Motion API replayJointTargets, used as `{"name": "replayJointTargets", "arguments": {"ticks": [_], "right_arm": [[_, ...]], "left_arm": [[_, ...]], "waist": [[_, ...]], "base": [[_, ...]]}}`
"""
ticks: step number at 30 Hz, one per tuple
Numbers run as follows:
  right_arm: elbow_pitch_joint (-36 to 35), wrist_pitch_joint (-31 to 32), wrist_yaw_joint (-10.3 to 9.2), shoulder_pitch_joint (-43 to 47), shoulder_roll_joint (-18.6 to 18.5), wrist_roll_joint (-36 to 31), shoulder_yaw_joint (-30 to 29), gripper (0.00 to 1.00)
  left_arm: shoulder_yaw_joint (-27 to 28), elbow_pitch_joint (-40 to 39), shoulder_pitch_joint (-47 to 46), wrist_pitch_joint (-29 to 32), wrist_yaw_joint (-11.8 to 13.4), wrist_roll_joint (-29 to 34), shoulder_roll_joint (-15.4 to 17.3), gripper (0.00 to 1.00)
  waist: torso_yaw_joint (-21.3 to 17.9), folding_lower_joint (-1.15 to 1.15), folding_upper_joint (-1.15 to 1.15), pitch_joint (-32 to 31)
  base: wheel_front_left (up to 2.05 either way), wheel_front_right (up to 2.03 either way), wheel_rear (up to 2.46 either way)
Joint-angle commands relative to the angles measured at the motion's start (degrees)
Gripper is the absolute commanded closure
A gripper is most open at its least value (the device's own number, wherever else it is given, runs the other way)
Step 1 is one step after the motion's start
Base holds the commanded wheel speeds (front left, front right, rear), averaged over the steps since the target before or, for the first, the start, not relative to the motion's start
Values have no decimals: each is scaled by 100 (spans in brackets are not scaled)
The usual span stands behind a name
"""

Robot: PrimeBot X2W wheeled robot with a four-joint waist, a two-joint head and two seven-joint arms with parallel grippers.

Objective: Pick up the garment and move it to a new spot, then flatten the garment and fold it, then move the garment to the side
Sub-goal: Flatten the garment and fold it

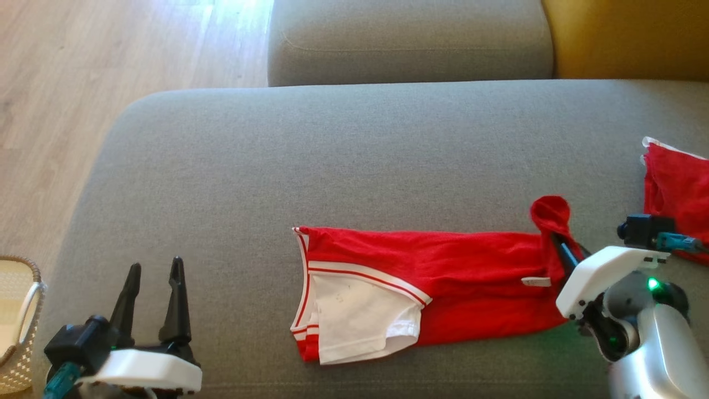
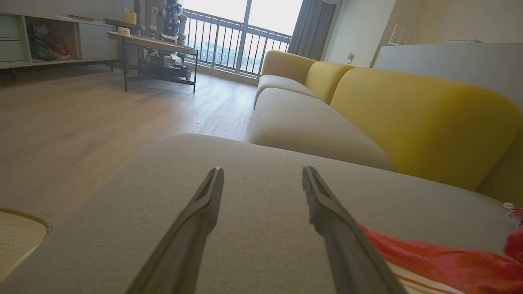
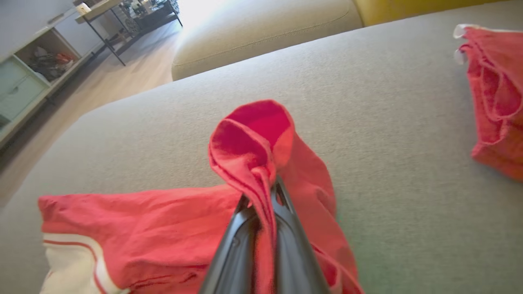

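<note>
The red garment [image 1: 443, 277] lies across the lower middle on the grey sofa [image 1: 332, 155]. The right gripper [image 1: 558, 244] pinches its raised right end. At lower left, the left gripper [image 1: 156, 263] gapes wide, well apart.

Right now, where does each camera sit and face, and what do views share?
Head view: on the head, looking down at the sofa seat and the garment; left gripper open lower left, right gripper shut on the garment's end.
Left wrist view: low over the seat, facing along its open fingers toward the yellow backrest.
Right wrist view: above the seat, looking along its shut fingers at the pinched garment.
Shared: all show the garment; head and right wrist views show a second red cloth.
</note>
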Motion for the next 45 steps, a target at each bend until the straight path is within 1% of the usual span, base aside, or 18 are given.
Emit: {"name": "replayJointTargets", "arguments": {"ticks": [1, 5, 8, 13, 17, 22, 29, 37, 41, 42, 45], "right_arm": [[-321, 70, -2, -168, -32, 171, 207, 100], [-718, 458, -2, 118, -32, 1128, 593, 100], [-798, 478, -2, 250, -32, 1859, 843, 100], [-543, 159, -2, 269, -32, 2992, 1442, 100], [-200, -190, -2, 160, -32, 3734, 2037, 100], [299, -692, -2, -157, -32, 4281, 2699, 100], [1007, -1322, -2, -747, -32, 5063, 3523, 100], [1901, -1752, -2, -1289, -31, 5804, 4558, 100], [2187, -1920, -2, -1478, -31, 6255, 5063, 100], [2187, -1920, -2, -1478, -31, 6255, 5063, 100], [2384, -2031, -2, -1592, -31, 6578, 5436, 100]], "left_arm": [[222, -174, -218, -70, -25, 58, 11, 0], [262, -178, -229, -70, -27, 79, 7, 0], [289, -190, -231, -70, -28, 92, 5, 0], [251, -185, -275, -70, -31, 136, 49, 0], [205, -182, -364, -70, -33, 172, 157, 0], [205, -177, -450, -70, -34, 150, 257, 0], [138, -154, -455, -70, -35, 110, 251, 0], [70, -146, -527, -70, -35, 90, 229, 0], [56, -141, -564, -70, -36, 85, 225, 0], [56, -141, -564, -70, -36, 85, 225, 0], [53, -128, -562, -70, -36, 85, 225, 0]], "waist": [[35, 0, 0, -27], [150, 0, 0, -91], [256, 0, 0, -117], [496, 0, 0, -137], [707, 0, 0, -138], [941, 0, 0, -120], [1215, 0, 0, -2], [1445, 0, 0, 127], [1508, 0, 0, 179], [1508, 0, 0, 179], [1528, 0, 0, 198]], "base": [[0, 0, 0], [0, 0, 0], [0, 0, 0], [0, 0, 0], [0, 0, 0], [0, 0, 0], [0, 0, 0], [0, 0, 0], [0, 0, 0], [0, 0, 0], [0, 0, 0]]}}
